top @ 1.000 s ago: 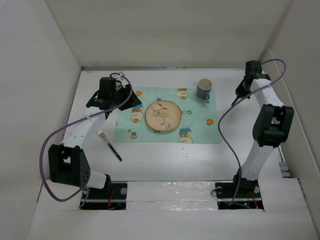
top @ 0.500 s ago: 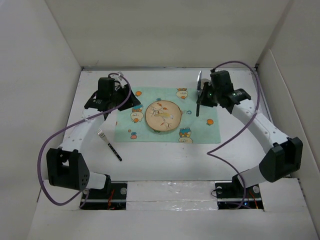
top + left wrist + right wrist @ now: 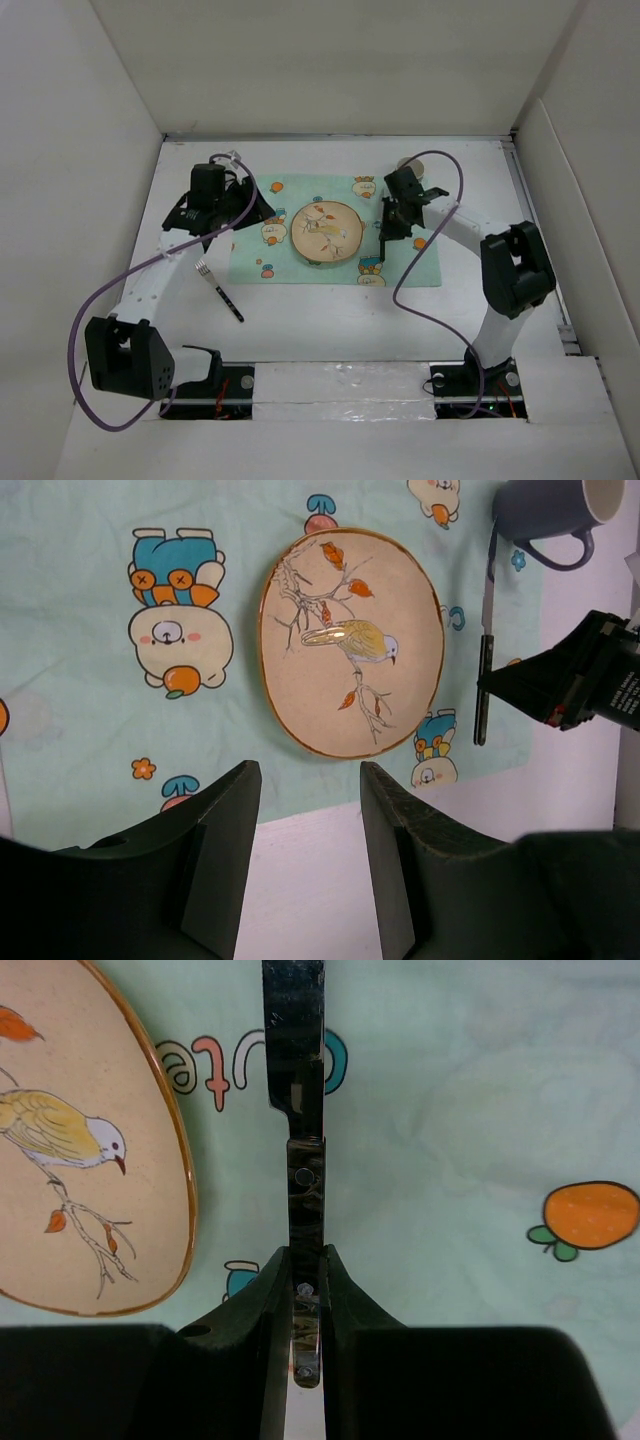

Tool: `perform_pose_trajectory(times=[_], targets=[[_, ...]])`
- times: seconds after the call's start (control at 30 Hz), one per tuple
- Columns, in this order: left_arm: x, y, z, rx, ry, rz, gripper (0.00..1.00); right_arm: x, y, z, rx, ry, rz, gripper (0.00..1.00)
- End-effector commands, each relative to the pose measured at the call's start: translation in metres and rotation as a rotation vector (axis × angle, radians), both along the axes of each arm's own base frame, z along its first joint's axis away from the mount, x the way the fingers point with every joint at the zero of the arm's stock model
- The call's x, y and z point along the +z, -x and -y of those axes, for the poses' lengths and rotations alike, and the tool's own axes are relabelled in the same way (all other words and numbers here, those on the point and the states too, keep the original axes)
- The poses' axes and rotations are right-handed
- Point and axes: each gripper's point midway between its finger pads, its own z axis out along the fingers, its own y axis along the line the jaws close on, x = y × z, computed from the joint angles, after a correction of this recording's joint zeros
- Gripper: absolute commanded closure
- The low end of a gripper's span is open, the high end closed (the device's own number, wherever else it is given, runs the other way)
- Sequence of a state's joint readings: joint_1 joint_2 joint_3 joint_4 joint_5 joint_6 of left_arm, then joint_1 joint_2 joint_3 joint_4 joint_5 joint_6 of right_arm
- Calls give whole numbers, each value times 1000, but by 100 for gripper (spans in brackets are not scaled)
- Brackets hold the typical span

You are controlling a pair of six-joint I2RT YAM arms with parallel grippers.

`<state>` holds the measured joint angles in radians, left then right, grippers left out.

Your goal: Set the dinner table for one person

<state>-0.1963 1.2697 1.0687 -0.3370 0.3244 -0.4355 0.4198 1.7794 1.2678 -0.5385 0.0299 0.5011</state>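
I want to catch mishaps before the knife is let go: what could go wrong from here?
The knife, pinched at its handle end by the right gripper, sits close to the plate rim. A slight drift toward the plate could land the blade on that rim. In the left wrist view the knife's tip points at the mug just beyond, so a push forward might bump it.

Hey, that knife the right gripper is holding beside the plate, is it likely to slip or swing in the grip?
Probably stiff: the knife looks like straight metal with no bend. It may pivot, since the right gripper pinches only the narrow handle end, leaving the blade sticking far out. Its glossy surface suggests it could also slip.
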Motion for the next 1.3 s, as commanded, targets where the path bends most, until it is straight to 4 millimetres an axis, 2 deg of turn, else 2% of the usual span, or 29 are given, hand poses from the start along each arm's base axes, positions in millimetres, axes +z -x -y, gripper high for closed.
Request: perform_pose_trajectory(times=[0.0,0.17,0.4,0.57,0.67,0.7,0.8,0.83,0.97,1.0,1.03,1.1,1.13,1.2,1.23,1.27], targets=[[1,8,-4,10,-9,16,59,-3,-7,-13,23,-3,60,100],[-12,14,-11,41,-35,-13,59,-29,0,-10,28,44,8,100],[-21,17,-25,101,-93,-45,60,-33,-2,-5,13,74,8,100],[-31,21,-40,169,-152,-72,63,-43,-3,-1,7,100,-11,100],[-42,29,-49,204,-186,-103,63,-44,0,-1,19,101,-19,85],[-44,33,-52,213,-192,-117,62,-41,0,-1,22,100,-13,74],[-55,45,-64,247,-239,-166,60,-24,-2,-1,38,76,11,63],[-57,48,-65,250,-240,-179,60,-17,-2,-3,52,66,18,63],[-53,55,-86,342,-263,-210,60,25,1,-7,119,41,65,51],[-58,63,-89,352,-280,-248,60,40,4,-5,135,26,83,47],[-61,68,-93,374,-284,-279,60,48,8,-5,148,17,93,46],[-86,96,-100,415,-328,-439,60,80,20,-5,177,-30,166,46],[-86,95,-100,429,-318,-442,60,72,24,-3,177,-23,147,46],[-106,115,-103,458,-338,-539,61,82,32,-5,192,-67,181,47],[-113,120,-103,480,-333,-566,61,98,39,-6,199,-101,222,47],[-118,123,-102,510,-304,-587,60,95,45,-7,207,-122,224,47]])
